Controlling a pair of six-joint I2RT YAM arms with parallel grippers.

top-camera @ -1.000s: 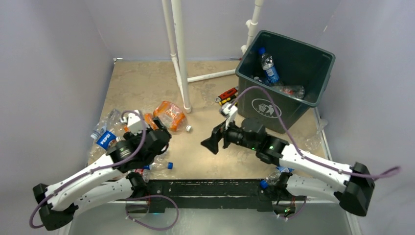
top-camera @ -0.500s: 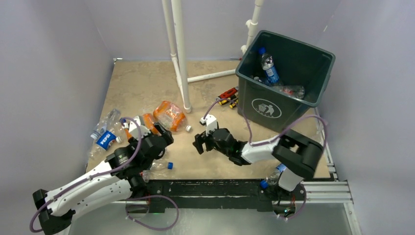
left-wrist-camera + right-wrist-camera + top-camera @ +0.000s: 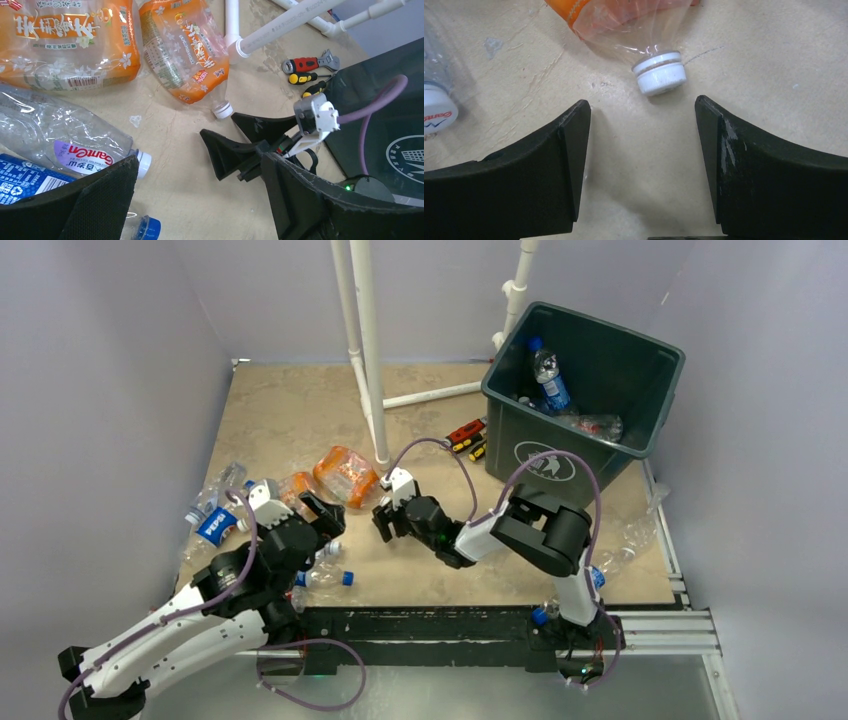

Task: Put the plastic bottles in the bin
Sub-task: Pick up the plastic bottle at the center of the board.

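Right wrist view: right gripper (image 3: 641, 107) hung low, jaws spread before the white cap (image 3: 659, 75) of a crushed orange-labelled plastic bottle (image 3: 624, 20); left gripper (image 3: 200, 160) also gaped.

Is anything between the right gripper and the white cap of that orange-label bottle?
Nothing visible: only bare table lies between the open right gripper and the white cap of the orange-label bottle.

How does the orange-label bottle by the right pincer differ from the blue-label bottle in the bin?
The orange-label bottle has a white cap; the blue-label bottle has a blue one. The orange-label bottle lies flattened on the table; the blue-label bottle stands nearly upright inside the bin. Both are clear plastic with caps on.
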